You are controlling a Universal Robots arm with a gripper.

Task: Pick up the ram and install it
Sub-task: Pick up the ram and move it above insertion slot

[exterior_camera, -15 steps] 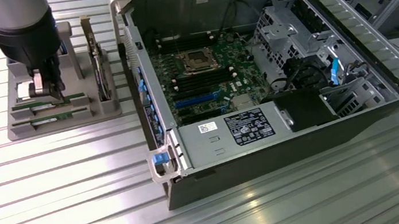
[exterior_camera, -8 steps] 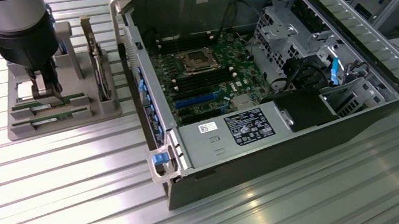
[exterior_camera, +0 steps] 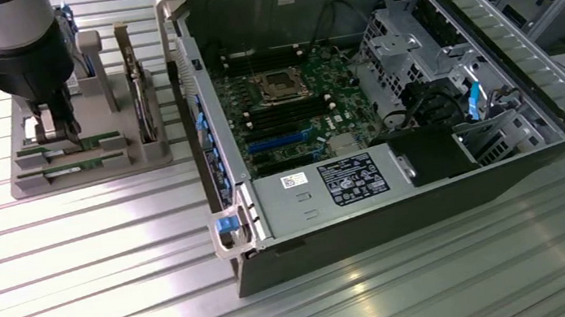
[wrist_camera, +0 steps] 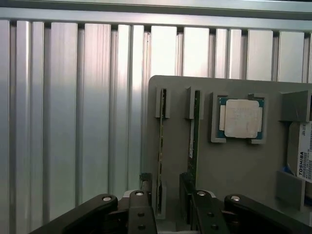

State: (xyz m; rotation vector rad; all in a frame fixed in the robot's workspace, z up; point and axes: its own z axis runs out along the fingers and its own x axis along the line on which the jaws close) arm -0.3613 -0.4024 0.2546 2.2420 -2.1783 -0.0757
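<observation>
Wide-jawed gripper (exterior_camera: 57, 132) over the ram holder (exterior_camera: 46, 185)
The holder lay at nine o'clock of the computer case (exterior_camera: 402, 229), with an upright card (exterior_camera: 143, 95) between them. The arm (exterior_camera: 10, 38) pointed straight down, its jaws straddling the ram (wrist_camera: 161, 141), with a second stick (wrist_camera: 193, 136) just beside it.

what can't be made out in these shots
- Exterior view: the gripper covers part of the ram; contact unclear.
- Wrist view: the fingers hide the ram's near end.
- Wrist view: white label cut off by the frame edge.
- Exterior view: board slots too small to judge their latches.
</observation>
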